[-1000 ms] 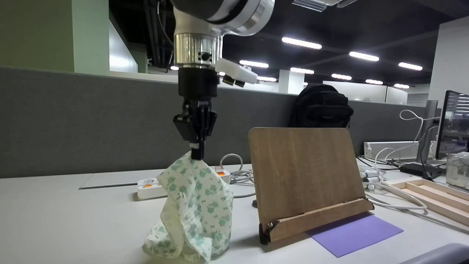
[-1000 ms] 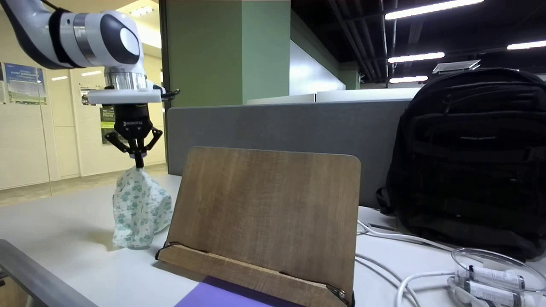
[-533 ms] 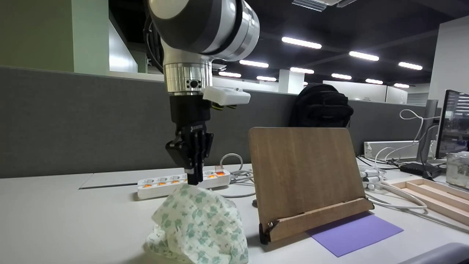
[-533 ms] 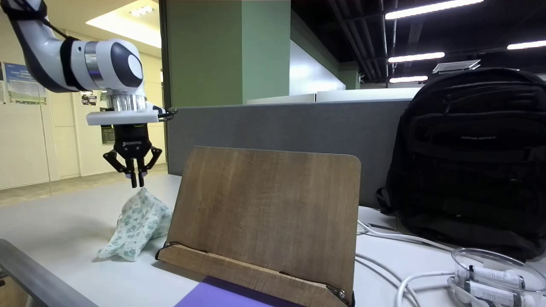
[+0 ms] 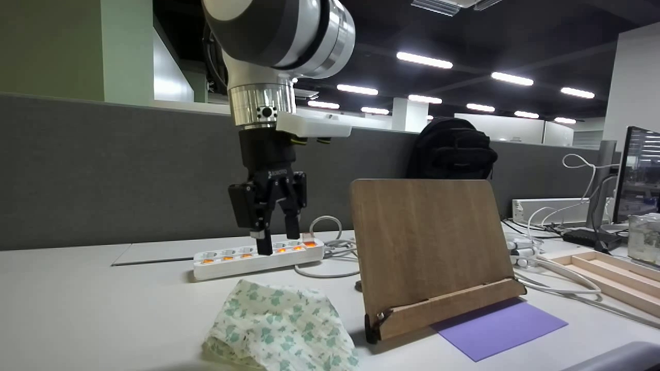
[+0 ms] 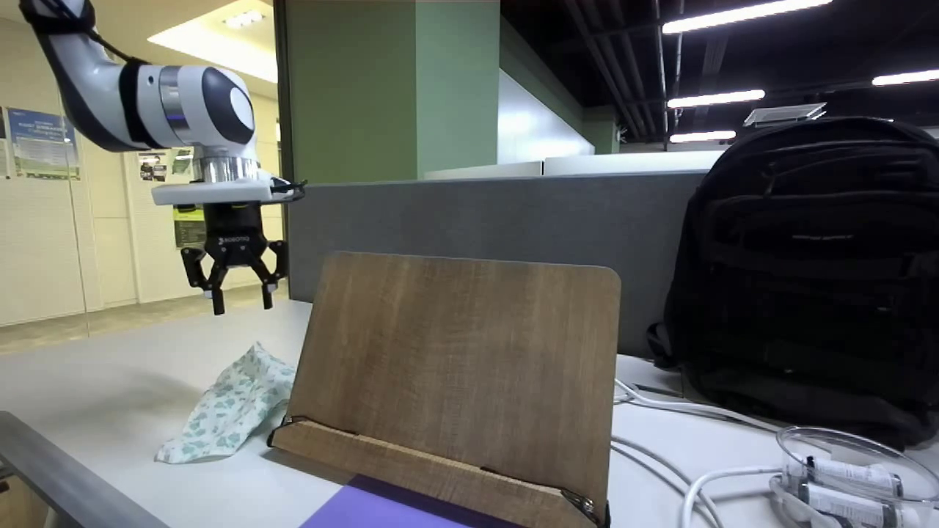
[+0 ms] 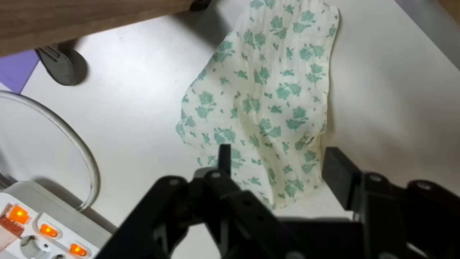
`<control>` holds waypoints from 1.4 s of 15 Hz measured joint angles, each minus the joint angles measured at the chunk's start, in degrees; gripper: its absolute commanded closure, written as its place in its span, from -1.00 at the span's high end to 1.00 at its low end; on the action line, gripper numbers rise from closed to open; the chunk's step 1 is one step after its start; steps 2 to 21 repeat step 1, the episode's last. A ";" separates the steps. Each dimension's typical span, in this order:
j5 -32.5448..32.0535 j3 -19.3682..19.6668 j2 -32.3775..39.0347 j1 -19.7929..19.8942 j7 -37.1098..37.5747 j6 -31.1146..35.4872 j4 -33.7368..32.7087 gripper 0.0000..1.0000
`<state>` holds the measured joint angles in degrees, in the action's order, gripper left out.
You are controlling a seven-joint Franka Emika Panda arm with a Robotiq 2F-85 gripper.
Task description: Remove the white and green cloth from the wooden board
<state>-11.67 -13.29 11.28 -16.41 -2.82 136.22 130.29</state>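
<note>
The white and green cloth (image 5: 281,327) lies crumpled on the table beside the wooden board (image 5: 433,242), apart from my gripper. In an exterior view, part of the cloth (image 6: 231,411) passes behind the left edge of the board (image 6: 462,367). My gripper (image 5: 279,241) hangs above the cloth, jaws spread with nothing between them, and shows the same way in an exterior view, gripper (image 6: 243,304). From the wrist view, the cloth (image 7: 266,90) spreads out below my gripper (image 7: 277,154), and a corner of the board (image 7: 90,18) enters at the top left.
A white power strip (image 5: 258,262) with lit switches sits behind the cloth, cables next to it. A purple sheet (image 5: 500,327) lies under the board's front. A black backpack (image 6: 807,279), a clear container (image 6: 858,477) and a light wooden tray (image 5: 613,278) are also there.
My gripper came down, let go of the cloth and opened wide, then rose slightly. The cloth, which hung from the fingers, has sunk and settled onto the table. The board has not moved.
</note>
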 measured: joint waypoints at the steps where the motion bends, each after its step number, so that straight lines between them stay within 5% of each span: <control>1: 0.02 0.07 -0.65 0.09 0.16 -0.81 -0.06 1.00; 21: 0.02 0.07 -0.65 0.09 0.16 -0.81 -0.06 1.00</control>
